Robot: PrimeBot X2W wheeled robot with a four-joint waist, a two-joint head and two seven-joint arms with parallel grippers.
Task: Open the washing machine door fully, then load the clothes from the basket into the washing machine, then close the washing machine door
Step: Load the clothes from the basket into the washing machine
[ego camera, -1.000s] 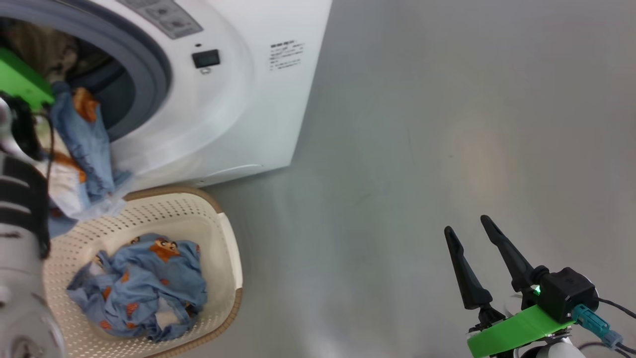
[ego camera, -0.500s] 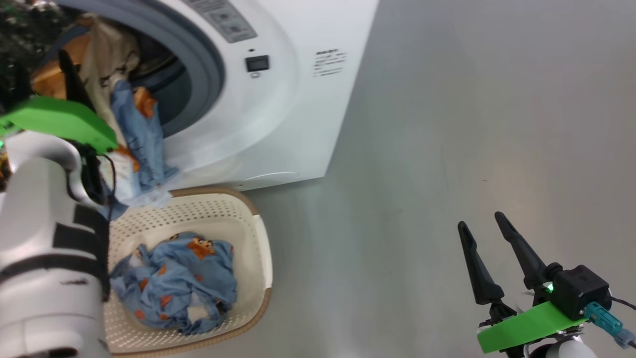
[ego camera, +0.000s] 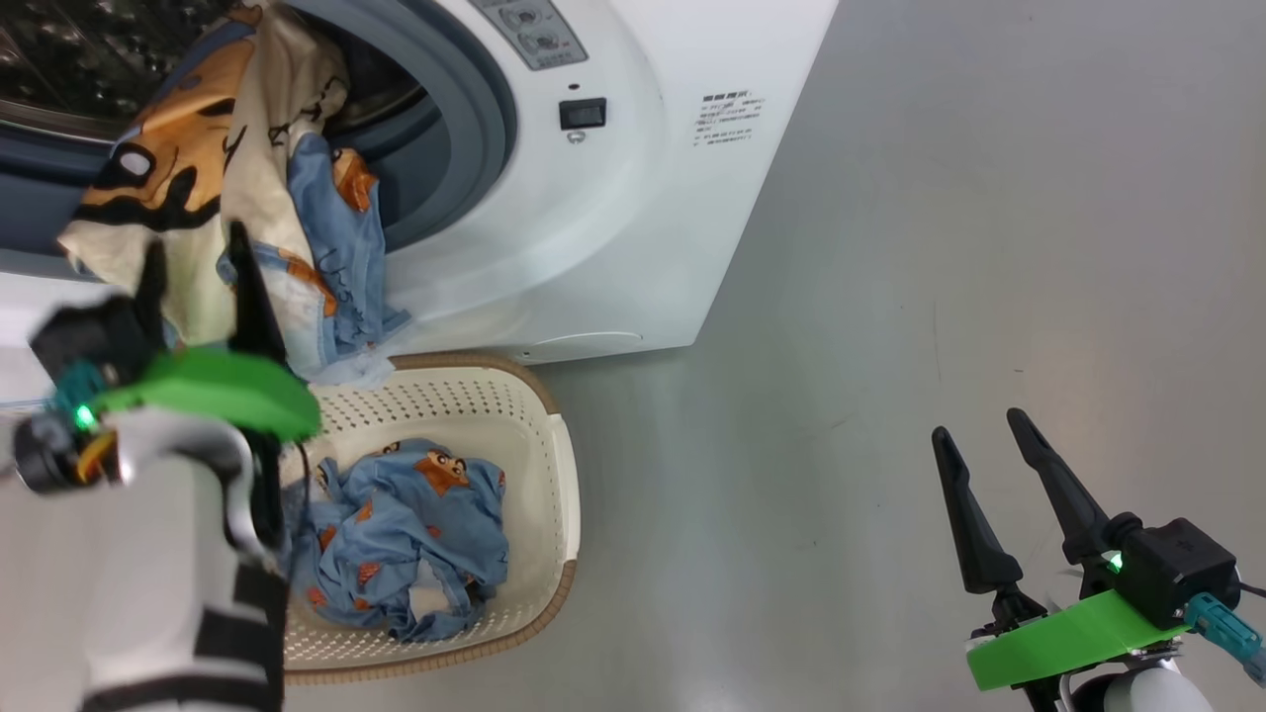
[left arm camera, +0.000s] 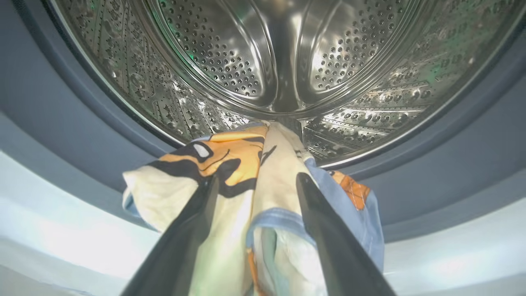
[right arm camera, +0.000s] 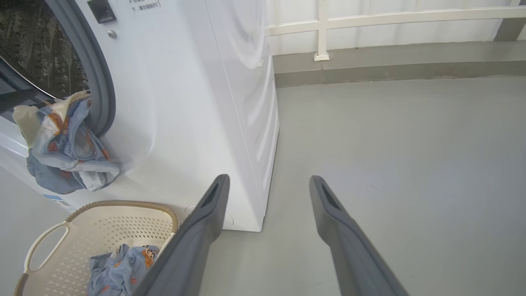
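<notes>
**Asker:** What are the left fingers doing?

**Describer:** The left gripper (left arm camera: pixel 258 181) is holding its two dark fingers wide apart, pointing them into the mouth of the washing machine (ego camera: pixel 613 218). A cream-yellow cloth (left arm camera: pixel 230 156) with an orange and black cartoon print is lying between the fingers and just beyond their tips. The fingers are standing open around it. I cannot tell whether they are touching the fabric.

**Asker:** What is sitting around that cloth?

**Describer:** A blue cloth (left arm camera: pixel 372 226) with orange prints is bunching against it, just outside the right-hand finger. Both pieces are draping over the lower lip of the grey gasket (left arm camera: pixel 61 123) and hanging down the washer's white front. Past the fingertips, the perforated steel drum (left arm camera: pixel 213 49) is catching the light.

**Asker:** And the basket?

**Describer:** The basket (ego camera: pixel 549 475) is sitting on the grey floor (ego camera: pixel 940 247), back from the left fingertips and off to their right, just beside the washer's base. A crumpled blue garment (ego camera: pixel 415 514) is lying inside it.

**Asker:** The other arm?

**Describer:** The right gripper (ego camera: pixel 979 427) is hovering over the floor with its fingers spread wide. The washer and the basket are lying well off to the left of those fingers.
</notes>
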